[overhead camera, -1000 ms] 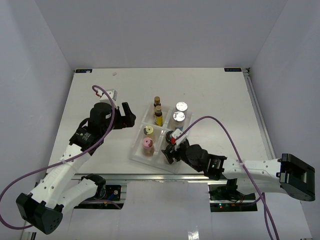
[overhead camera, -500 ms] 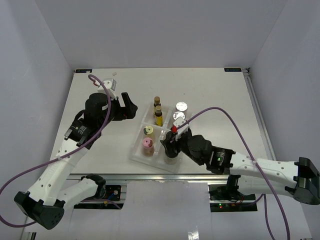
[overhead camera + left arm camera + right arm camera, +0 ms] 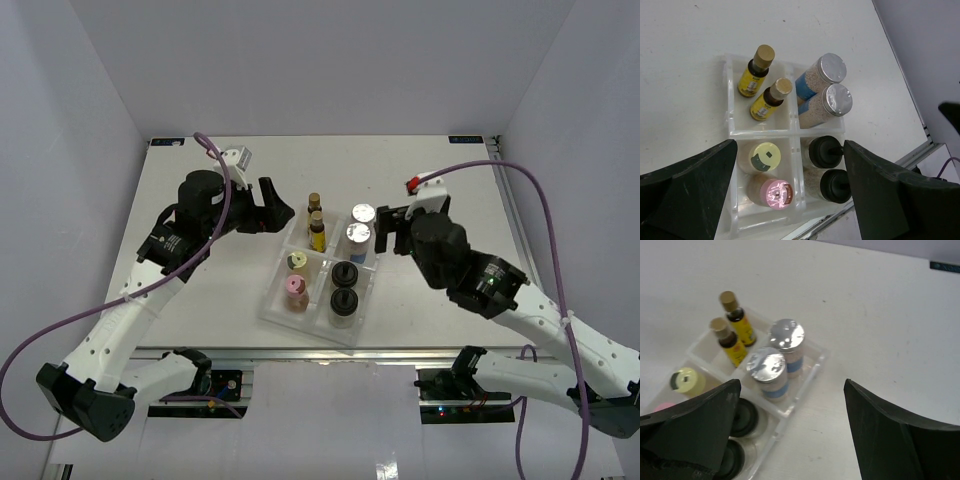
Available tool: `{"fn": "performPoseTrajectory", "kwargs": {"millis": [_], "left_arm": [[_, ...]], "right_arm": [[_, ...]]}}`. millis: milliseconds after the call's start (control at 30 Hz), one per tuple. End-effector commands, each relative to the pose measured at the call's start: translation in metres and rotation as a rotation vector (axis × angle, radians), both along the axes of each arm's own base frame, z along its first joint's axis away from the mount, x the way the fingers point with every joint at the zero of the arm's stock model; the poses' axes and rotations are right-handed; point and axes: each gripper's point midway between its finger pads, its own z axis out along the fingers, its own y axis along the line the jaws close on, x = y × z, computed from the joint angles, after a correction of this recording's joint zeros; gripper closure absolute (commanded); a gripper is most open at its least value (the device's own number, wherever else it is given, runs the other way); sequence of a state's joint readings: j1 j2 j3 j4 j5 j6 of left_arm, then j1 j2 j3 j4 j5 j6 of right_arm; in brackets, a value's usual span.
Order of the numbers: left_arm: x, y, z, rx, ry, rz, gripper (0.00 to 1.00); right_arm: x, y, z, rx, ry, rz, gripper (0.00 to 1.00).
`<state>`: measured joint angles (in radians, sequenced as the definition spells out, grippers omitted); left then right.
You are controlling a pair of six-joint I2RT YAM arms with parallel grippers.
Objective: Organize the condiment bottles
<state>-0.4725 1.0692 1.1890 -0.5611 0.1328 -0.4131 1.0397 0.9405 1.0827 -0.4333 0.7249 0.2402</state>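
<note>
All the condiment bottles stand in the clear divided tray [image 3: 268, 303]. Two amber yellow-labelled bottles [image 3: 316, 224] fill the far left compartment, two silver-lidded blue-labelled jars [image 3: 359, 232] the far right. A yellow-capped bottle [image 3: 297, 262] and a pink-capped bottle [image 3: 295, 288] share the near left, two black-capped jars [image 3: 344, 288] the near right. My left gripper [image 3: 275, 213] is open and empty, hovering left of the tray's far end. My right gripper [image 3: 390, 232] is open and empty just right of the silver-lidded jars [image 3: 775, 365]. The left wrist view shows the tray [image 3: 730, 90] from above.
The tray sits near the table's front edge [image 3: 300, 352]. White walls enclose the table on three sides. A metal rail runs along the right edge [image 3: 515, 225].
</note>
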Motion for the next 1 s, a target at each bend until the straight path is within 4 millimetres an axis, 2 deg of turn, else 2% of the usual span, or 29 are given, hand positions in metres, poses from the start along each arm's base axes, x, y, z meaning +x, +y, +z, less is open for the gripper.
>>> {"fn": "performPoseTrajectory", "kwargs": {"millis": [0,100,300,433,733,967], "left_arm": [[-0.007,-0.011,0.009,-0.06,-0.021,-0.065,0.02],[-0.009,-0.011,0.005,-0.057,-0.02,-0.07,0.02],[-0.019,-0.007,-0.013,-0.08,-0.006,-0.061,0.02],[-0.019,-0.005,-0.022,-0.065,0.012,-0.049,0.02],[-0.016,-0.006,-0.014,-0.08,0.0,-0.043,0.02],[-0.014,-0.002,-0.011,-0.076,-0.003,-0.019,0.02]], "right_arm": [[0.024,-0.054,0.0,0.053,0.09,-0.175,0.1],[0.027,-0.071,-0.004,0.065,0.104,-0.245,0.1],[0.021,-0.085,0.001,0.125,0.063,-0.291,0.1],[0.018,-0.086,-0.001,0.146,0.028,-0.271,0.1],[0.016,-0.084,-0.013,0.122,0.051,-0.256,0.1],[0.014,-0.083,-0.007,0.147,0.037,-0.238,0.1]]}}
